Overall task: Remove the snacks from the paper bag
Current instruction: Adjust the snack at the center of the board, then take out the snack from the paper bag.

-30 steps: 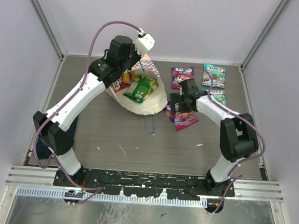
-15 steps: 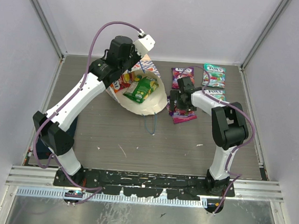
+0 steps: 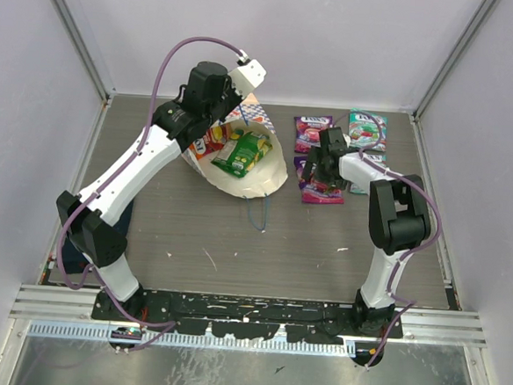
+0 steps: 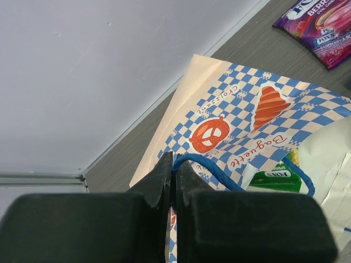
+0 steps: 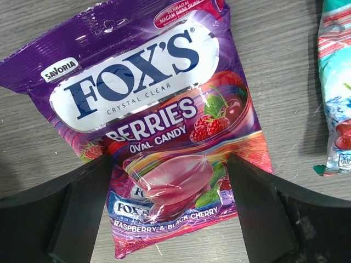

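Observation:
The paper bag [image 3: 256, 177] lies open at the far middle, with a yellow-green packet [image 3: 242, 154] and an orange-red one [image 3: 213, 141] inside. My left gripper [image 3: 237, 100] is shut on the bag's blue cord handle [image 4: 219, 171] and holds it up; the bag [image 4: 247, 118] and a green packet [image 4: 274, 175] show below it. My right gripper [image 3: 326, 153] is open and is down on a purple packet [image 5: 153, 109] lying flat, touching it and shifting it along. Two purple packets [image 3: 312, 129] [image 3: 318, 192] and two teal packets [image 3: 367, 128] lie on the table right of the bag.
A second teal packet [image 3: 375, 163] lies beside the right arm, and its edge shows in the right wrist view [image 5: 335, 93]. A dark blue cloth [image 3: 77, 242] lies at the near left by the left arm's base. Walls enclose the table on three sides.
My right gripper has moved a little to the right over the purple packets. The near purple packet has shifted slightly. The left arm and the bag have not moved.

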{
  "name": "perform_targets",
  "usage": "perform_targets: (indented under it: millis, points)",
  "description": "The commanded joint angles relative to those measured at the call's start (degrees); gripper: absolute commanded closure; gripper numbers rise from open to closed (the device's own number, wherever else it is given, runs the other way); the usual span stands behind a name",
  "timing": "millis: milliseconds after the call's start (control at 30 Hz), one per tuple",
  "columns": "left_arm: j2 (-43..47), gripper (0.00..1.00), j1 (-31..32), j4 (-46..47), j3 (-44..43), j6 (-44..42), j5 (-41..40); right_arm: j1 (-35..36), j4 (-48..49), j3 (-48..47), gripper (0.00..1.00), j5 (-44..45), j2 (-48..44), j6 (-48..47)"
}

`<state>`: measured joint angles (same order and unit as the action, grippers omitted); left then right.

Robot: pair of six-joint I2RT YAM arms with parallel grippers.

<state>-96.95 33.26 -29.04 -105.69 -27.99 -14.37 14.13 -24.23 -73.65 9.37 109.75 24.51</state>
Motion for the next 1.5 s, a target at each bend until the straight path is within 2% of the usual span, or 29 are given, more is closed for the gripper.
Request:
perform_targets:
  millis: [0,67,100,133,333,433,567,667,767,900,1000,1167,1467]
  points:
    - [2.4,0.97,-0.4,2.3,-1.5,-0.7,-0.6,-0.6,-2.0,0.3,0.08,0.3,-0.9,1.1]
    - [2.6,0.97,-0.4,2.2,-1.5,-0.6,-0.3,-0.6,-2.6,-1.2,0.06,0.0,-1.9,0.5]
    - [2.6,0.96,-0.4,2.2,-1.5,-0.5,-0.1,-0.6,-3.0,-2.2,0.01,0.0,-2.4,0.3]
    - [2.7,0.96,-0.4,2.1,-1.5,-0.4,0.0,-0.6,-3.5,-3.2,0.00,-0.1,-3.1,0.1]
    - [2.9,0.95,-0.4,2.1,-1.4,-0.4,-0.1,-0.3,-1.7,-4.4,0.00,-1.9,-12.1,0.9]
    - [2.8,0.94,-0.4,2.1,-1.4,-0.5,0.0,0.9,2.9,1.4,0.00,-3.2,-19.2,3.6]
    - [2.9,0.93,-0.4,2.0,-1.4,-0.4,0.0,5.6,16.8,14.3,0.00,-4.9,-30.2,10.7]
    - [3.0,0.93,-0.4,2.0,-1.4,-0.2,0.1,12.4,26.0,21.3,0.00,-3.4,-36.2,15.7]
    - [3.0,0.94,-0.4,2.0,-1.4,0.0,0.4,21.6,33.4,24.8,0.01,2.3,-38.4,18.3]
    - [3.2,0.94,-0.4,1.8,-1.5,0.3,0.7,31.4,42.1,26.7,0.05,10.6,-36.1,21.0]
    - [3.3,0.94,-0.4,2.0,-1.3,0.2,0.6,34.4,48.5,26.3,0.07,10.9,-30.7,24.3]
    - [3.1,0.95,-0.4,2.1,-1.4,0.2,0.6,35.0,50.5,18.8,0.12,6.8,-19.3,29.2]
    - [3.2,0.95,-0.4,2.1,-1.4,0.2,1.0,31.4,45.7,11.9,0.19,15.2,-10.0,32.7]
